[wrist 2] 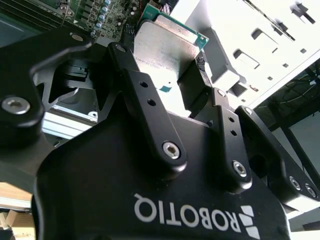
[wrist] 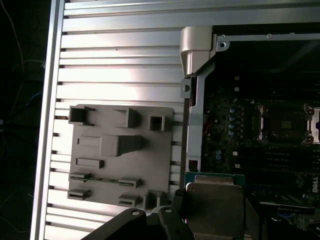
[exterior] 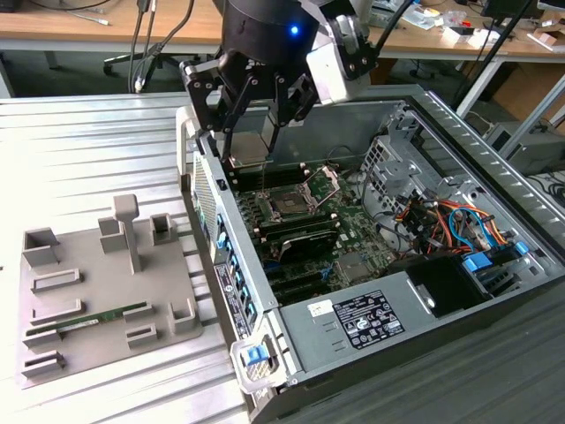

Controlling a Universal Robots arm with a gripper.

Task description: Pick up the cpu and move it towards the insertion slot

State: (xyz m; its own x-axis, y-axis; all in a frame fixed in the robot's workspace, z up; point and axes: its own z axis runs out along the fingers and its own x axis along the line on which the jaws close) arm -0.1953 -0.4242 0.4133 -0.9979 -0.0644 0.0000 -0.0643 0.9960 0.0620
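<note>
We see the ribbed worktop point(exterior: 88, 150) carrying the open computer case point(exterior: 491, 164), with the grey holder plate point(exterior: 88, 274) just beside the case's wall. Over the case edge nearest that plate hangs the gripper point(exterior: 250, 159), its fingers closed partway against opposite sides of the cpu point(wrist 2: 167, 47), which is clear of the board. The insertion slot point(exterior: 289, 205) lies near, its bracket raised, apart from the cpu.

Gripper point(exterior: 249, 159): positioned over the near wall of the open computer case point(exterior: 477, 146), fingers clamped on either side of the cpu point(exterior: 252, 141), which hangs clear of the board. Insertion slot point(exterior: 288, 205): lies below and toward the exterior view's right, metal bracket point(exterior: 323, 181) raised. Grey fixture plate point(exterior: 88, 265): on the slatted table point(exterior: 88, 150), carrying a green memory stick point(exterior: 97, 318).
</note>
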